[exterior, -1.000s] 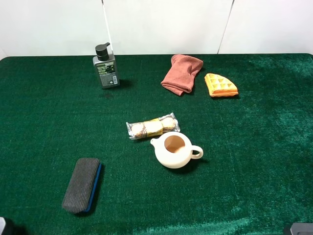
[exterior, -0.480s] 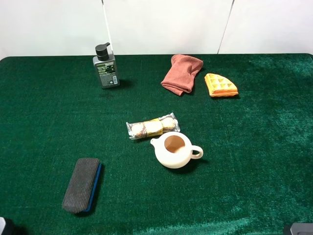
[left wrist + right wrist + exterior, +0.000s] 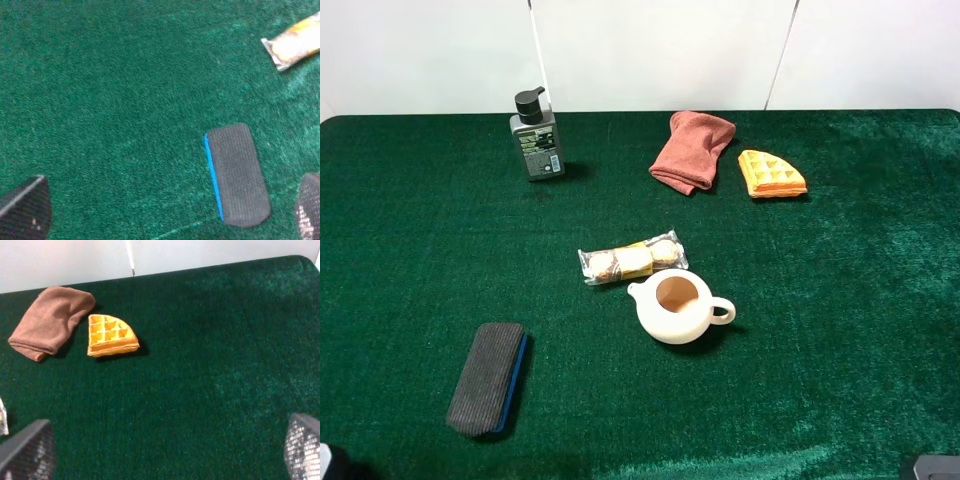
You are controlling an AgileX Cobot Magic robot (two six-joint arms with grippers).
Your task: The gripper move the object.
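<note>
The object is an oblong dark grey felt block with a blue base (image 3: 487, 377), lying flat on the green cloth at the front left. It also shows in the left wrist view (image 3: 236, 173), with the blue edge along one long side. My left gripper (image 3: 167, 214) is open and empty, held above the cloth, with the block lying well below its fingertips (image 3: 310, 210). My right gripper (image 3: 164, 449) is open and empty over the right part of the table, far from the block. In the high view only slivers of the arms show at the bottom corners.
A cream teapot (image 3: 675, 307) and a wrapped snack pack (image 3: 632, 259) lie mid-table. A grey pump bottle (image 3: 537, 137) stands at the back left. A folded pink towel (image 3: 692, 150) and a waffle piece (image 3: 771, 174) lie at the back right.
</note>
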